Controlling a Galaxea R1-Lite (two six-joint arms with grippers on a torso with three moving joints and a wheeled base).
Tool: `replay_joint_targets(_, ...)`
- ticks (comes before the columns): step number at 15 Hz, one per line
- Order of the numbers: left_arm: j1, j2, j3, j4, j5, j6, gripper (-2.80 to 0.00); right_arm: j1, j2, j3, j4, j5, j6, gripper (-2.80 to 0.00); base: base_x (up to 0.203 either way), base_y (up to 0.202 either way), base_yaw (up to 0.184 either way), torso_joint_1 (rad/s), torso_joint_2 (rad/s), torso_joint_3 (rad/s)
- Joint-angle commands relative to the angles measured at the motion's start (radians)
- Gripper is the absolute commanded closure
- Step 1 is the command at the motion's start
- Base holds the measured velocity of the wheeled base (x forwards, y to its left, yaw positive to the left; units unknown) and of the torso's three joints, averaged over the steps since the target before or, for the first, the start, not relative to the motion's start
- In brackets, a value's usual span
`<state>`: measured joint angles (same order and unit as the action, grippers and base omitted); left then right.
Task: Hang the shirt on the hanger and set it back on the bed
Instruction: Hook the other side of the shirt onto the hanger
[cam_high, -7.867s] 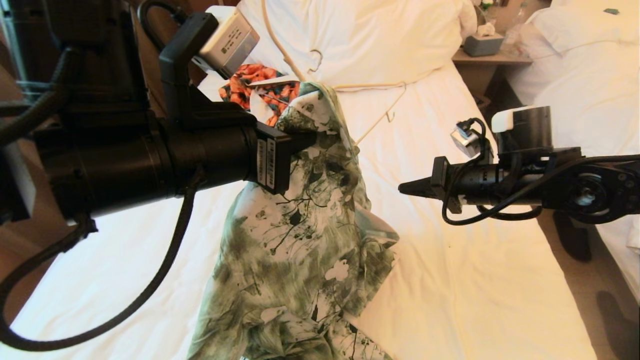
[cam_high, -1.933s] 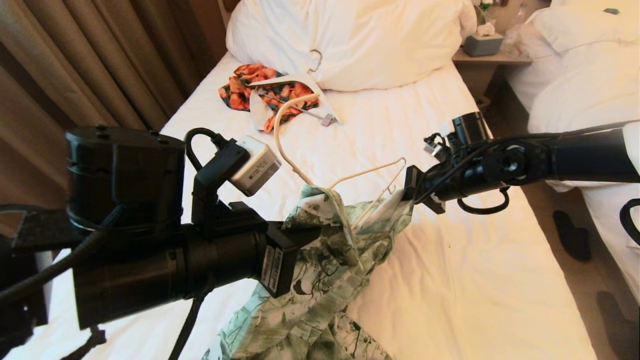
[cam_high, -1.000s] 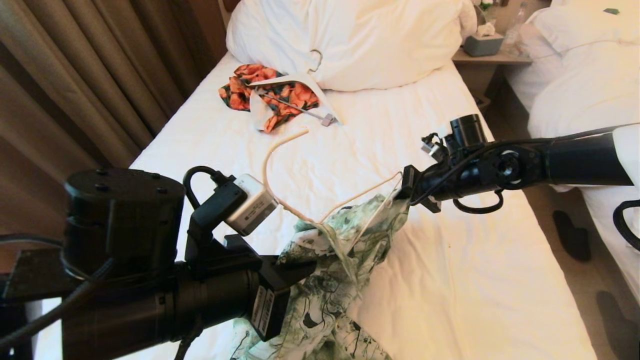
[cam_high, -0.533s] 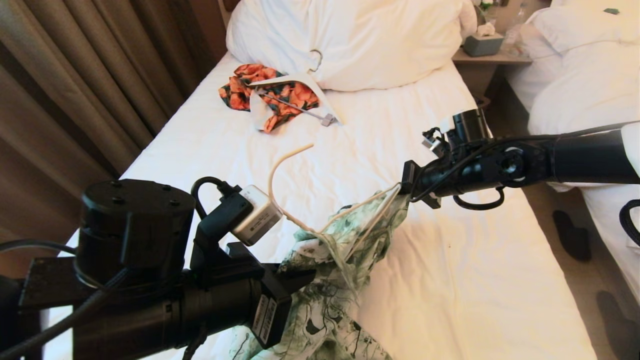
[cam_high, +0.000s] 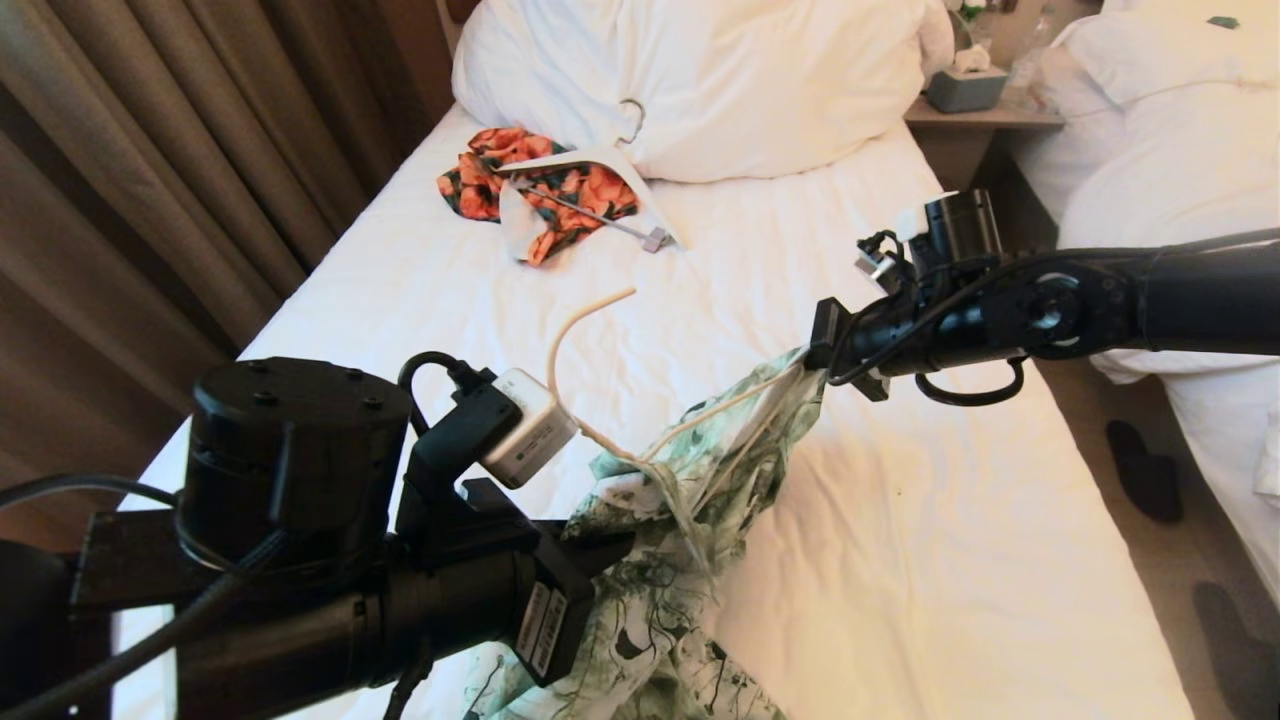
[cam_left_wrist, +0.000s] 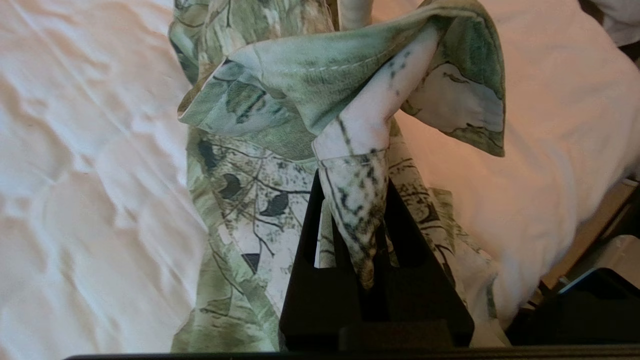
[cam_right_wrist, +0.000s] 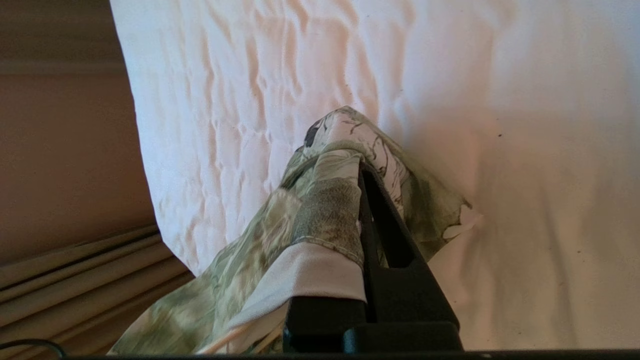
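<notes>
The green and white leaf-print shirt (cam_high: 690, 500) hangs bunched over the bed (cam_high: 900, 560), held up between both grippers. My left gripper (cam_high: 612, 535) is shut on a fold of it; the left wrist view shows a point of the shirt (cam_left_wrist: 350, 100) pinched between the black fingers (cam_left_wrist: 305, 260) of the gripper (cam_left_wrist: 354, 181). My right gripper (cam_high: 815, 365) is shut on the shirt's other top corner (cam_right_wrist: 325, 210), the cloth draped over one finger. The cream hanger (cam_high: 575, 335) sits partly inside the shirt, its hook sticking up and its arm running toward the right gripper.
An orange floral garment (cam_high: 490, 165) and a broad white clip hanger (cam_high: 600, 160) lie near the pillows (cam_high: 750, 80). Curtains (cam_high: 150, 150) stand along the left. A nightstand with a tissue box (cam_high: 965, 88) and a second bed (cam_high: 1170, 150) are on the right, and a slipper (cam_high: 1140, 470) lies on the floor.
The right gripper has drawn slightly right, pulling the shirt's corner with it. The left arm has shifted right, and the hanger's hook has moved with it.
</notes>
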<state>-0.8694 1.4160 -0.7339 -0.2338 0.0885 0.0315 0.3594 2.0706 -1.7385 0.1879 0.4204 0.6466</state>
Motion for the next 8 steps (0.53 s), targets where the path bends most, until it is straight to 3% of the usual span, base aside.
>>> replay_joint_targets(1,0.005,0.011,-0.005,-0.005,0.011,0.006,0.00,0.005,-0.024,0.005,0.005,0.004,0.004,0.00,0.000,0.000,0.000,0.000,0.00,0.000)
replay_joint_targets(8,0.021,-0.002,-0.069,0.010,0.065,0.072,0.00,0.048,-0.123,0.030,0.010,0.002,0.004,0.00,0.000,0.000,0.000,0.000,0.00,0.000)
